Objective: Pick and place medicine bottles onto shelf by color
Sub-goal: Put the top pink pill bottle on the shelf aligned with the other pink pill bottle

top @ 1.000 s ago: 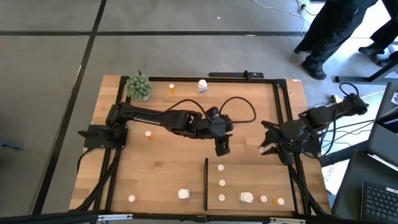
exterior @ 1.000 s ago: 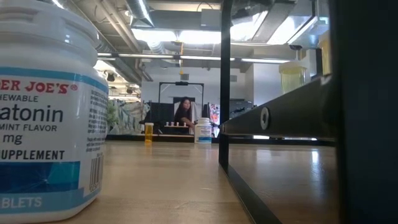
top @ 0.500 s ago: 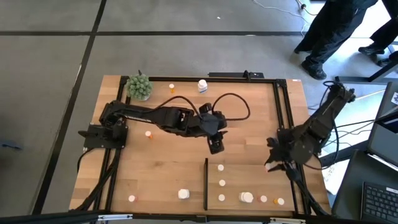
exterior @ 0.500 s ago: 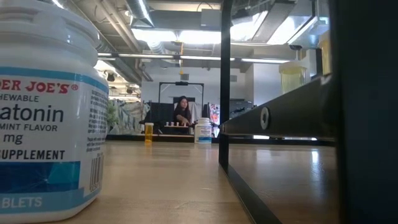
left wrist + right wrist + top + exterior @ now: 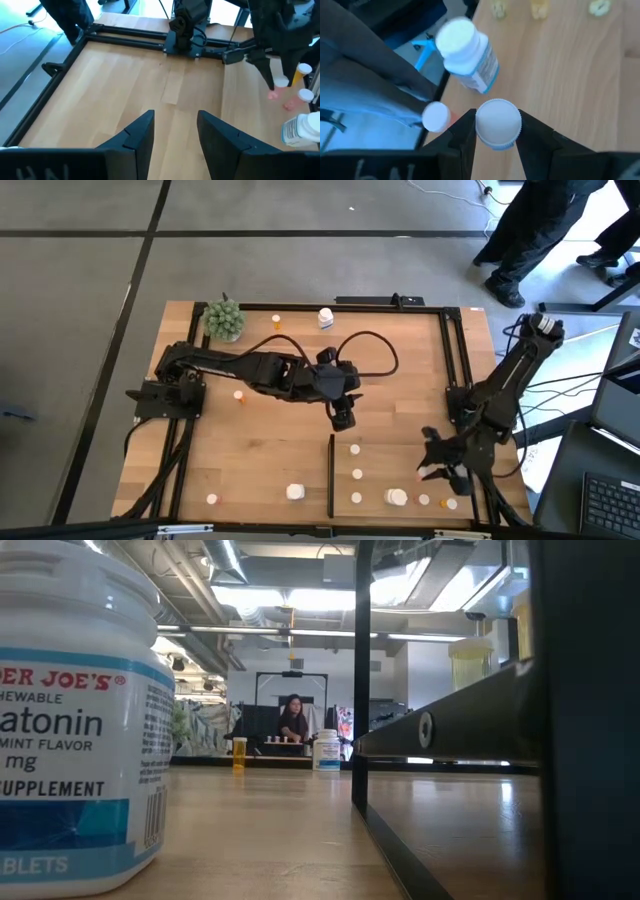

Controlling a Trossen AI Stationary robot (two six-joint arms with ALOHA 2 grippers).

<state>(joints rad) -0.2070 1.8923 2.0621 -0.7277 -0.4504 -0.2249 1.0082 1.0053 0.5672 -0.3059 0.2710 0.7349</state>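
Observation:
My right gripper (image 5: 436, 466) is over the right part of the light-wood shelf (image 5: 400, 465), shut on a small white-capped pink bottle (image 5: 498, 123). It also shows in the left wrist view (image 5: 278, 75). A chunky white bottle (image 5: 468, 54) and an orange one with a white cap (image 5: 436, 116) stand on the shelf close by. My left gripper (image 5: 343, 420) is open and empty, just beyond the far end of the shelf's black strip (image 5: 331, 475). More bottles stand on the shelf (image 5: 357, 474) and on the tabletop (image 5: 238, 394). My right gripper pinches the small pink bottle between its two fingers, which lie on opposite sides of it at and just below the cap (image 5: 498, 120). The fingers come from above and point down. The bottle is upright, cap up, and looks held above the shelf.
A green spiky plant ball (image 5: 224, 320) stands at the far left, with an orange bottle (image 5: 276, 321) and a white one (image 5: 325, 317) along the far edge. A big white labelled bottle (image 5: 70, 720) fills the low view's left. A person stands beyond the table's far right corner (image 5: 540, 230).
My right gripper has carried the pink bottle from the table's right edge toward the near edge, out over the shelf's right part, and stays shut on it. My left gripper has drawn back a little toward the table's left.

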